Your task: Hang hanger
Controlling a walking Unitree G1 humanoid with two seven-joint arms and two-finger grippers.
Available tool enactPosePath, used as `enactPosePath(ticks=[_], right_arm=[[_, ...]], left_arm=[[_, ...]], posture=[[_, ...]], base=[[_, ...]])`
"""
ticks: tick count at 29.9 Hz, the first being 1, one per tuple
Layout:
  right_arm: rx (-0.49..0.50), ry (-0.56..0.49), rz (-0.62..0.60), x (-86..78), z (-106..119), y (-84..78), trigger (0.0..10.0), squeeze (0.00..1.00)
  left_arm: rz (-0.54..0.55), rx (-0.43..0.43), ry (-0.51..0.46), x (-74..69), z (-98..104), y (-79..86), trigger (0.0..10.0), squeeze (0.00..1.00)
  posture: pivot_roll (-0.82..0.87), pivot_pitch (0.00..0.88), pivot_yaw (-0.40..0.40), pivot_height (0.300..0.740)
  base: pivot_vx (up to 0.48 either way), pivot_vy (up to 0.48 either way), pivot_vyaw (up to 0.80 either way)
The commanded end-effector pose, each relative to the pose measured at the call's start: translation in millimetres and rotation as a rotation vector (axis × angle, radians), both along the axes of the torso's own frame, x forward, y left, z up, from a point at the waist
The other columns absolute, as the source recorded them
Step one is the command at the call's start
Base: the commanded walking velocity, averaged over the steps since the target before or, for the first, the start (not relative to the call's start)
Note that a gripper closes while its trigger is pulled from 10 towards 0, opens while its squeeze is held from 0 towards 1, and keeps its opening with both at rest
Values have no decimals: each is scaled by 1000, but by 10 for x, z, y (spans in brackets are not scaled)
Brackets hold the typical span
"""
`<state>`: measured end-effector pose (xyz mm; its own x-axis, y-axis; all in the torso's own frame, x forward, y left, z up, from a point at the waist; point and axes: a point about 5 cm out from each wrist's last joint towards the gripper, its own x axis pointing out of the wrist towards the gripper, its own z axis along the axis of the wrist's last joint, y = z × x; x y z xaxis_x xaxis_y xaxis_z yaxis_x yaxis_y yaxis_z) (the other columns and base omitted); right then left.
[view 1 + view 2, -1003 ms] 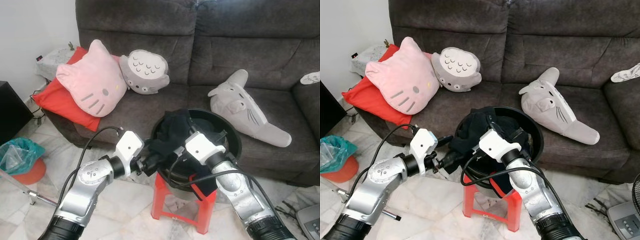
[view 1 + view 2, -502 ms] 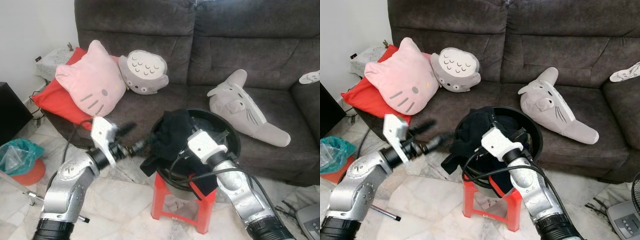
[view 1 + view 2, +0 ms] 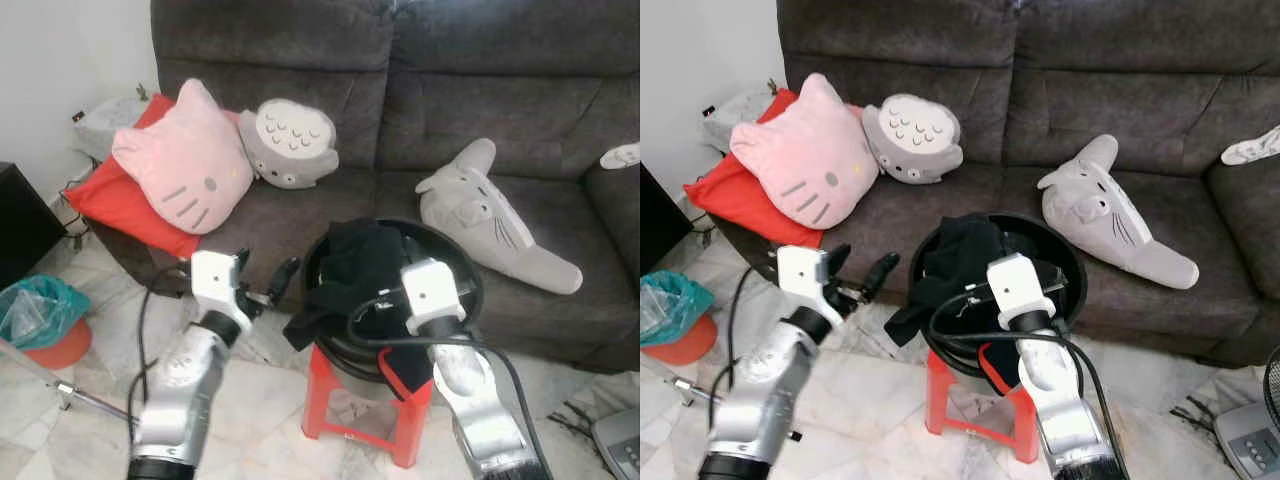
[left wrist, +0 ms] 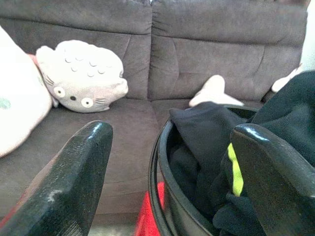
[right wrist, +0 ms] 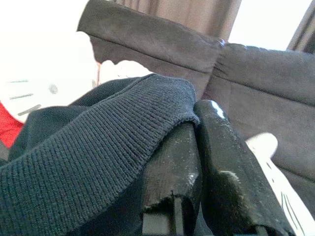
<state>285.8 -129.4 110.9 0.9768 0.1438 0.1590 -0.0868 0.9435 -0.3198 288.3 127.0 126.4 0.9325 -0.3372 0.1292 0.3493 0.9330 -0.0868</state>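
Note:
A black knitted garment (image 3: 355, 258) is heaped in a round black basin (image 3: 468, 285) that stands on a red plastic stool (image 3: 325, 400) in front of the sofa. One fold hangs over the basin's near rim (image 3: 902, 322). My right gripper (image 5: 197, 172) is at the basin's front, shut on the garment's ribbed hem (image 5: 98, 147), one finger under the cloth and the other outside it. My left gripper (image 3: 264, 278) hovers left of the basin, apart from it, open and holding nothing. In the left wrist view its two fingers (image 4: 74, 182) frame the basin rim (image 4: 162, 196) and the garment (image 4: 206, 142).
A dark grey sofa (image 3: 420, 110) behind the basin carries a pink cat cushion (image 3: 185, 165), a red cushion (image 3: 110, 205), a round grey plush (image 3: 290, 140) and a long grey plush (image 3: 495, 215). A teal bag (image 3: 35, 305), a black cabinet (image 3: 20, 220) and a metal rod (image 3: 50, 375) are on the left.
My left gripper has pulled back leftward from the garment and now stands open beside the basin. My right gripper still holds the garment, with its wrist shifted slightly right.

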Motion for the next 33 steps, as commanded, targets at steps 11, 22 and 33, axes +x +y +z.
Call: enactPosePath(ticks=[11,22,33], right_arm=[[49,-27,2,-54,75,117,10000,0],[82,-36,-40,1,131,104,10000,0],[71,-38,-37,18,146,102,10000,0]], left_arm=[[6,82,-75,6,30,-112,10000,0],[1,55,-98,5,65,-154,10000,0],[-4,37,-103,2,81,-169,10000,0]], posture=[[-101,0,57,740],[-103,0,58,740],[-97,0,52,740]], base=[[0,0,0],[0,0,0],[0,0,0]])
